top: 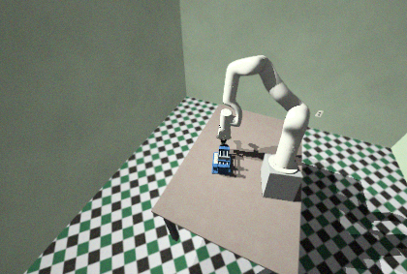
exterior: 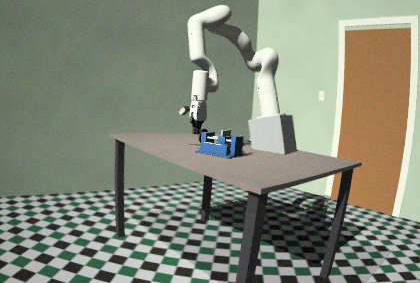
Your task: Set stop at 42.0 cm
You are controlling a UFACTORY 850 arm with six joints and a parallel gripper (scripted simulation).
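Note:
A small blue fixture [top: 222,160] with a sliding stop on rails sits on the brown table; it also shows in the exterior view [exterior: 220,145]. Its handwheel [exterior: 203,130] is at the far end, too small to make out clearly. My gripper [top: 223,141] points straight down at that end and is shut on the handwheel; in the exterior view the gripper [exterior: 196,128] stands just left of the fixture's end. The stop's reading cannot be made out.
The arm's grey base block [top: 281,181] stands on the table to the right of the fixture, also in the exterior view [exterior: 272,134]. The table edge runs close in front. A brown door [exterior: 375,112] is in the right wall.

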